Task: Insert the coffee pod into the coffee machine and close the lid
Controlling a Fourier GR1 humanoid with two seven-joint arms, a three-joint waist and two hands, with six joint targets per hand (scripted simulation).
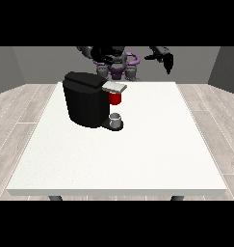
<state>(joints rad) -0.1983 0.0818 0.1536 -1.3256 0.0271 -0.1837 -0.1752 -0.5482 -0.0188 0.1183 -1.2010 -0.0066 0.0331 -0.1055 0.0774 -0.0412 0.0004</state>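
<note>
Sitting at the coffee machine's (84,99) base, at 4 o'clock: small grey thing (115,116), possibly the coffee pod. Probably light, stiff, smooth; best pinched at the sides. Raised at 1 o'clock: robot hand at the view's right (165,57), fingers drooping, empty. Other robot hand (105,57) unclear.

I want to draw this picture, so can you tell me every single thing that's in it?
table: one, white, fills the middle of the view
coffee machine: one, black, on the table's far left part
lid: one, grey, sticking out from the machine's top
red thing at the machine: one, red, just under the lid
grey thing: one, grey, on the machine's base below the red thing; could be a cup or the pod, I cannot tell
floor: light wood planks around the table
robot body: one, grey and purple, behind the table
hand at the view's right: black, raised above the table's far edge
</note>
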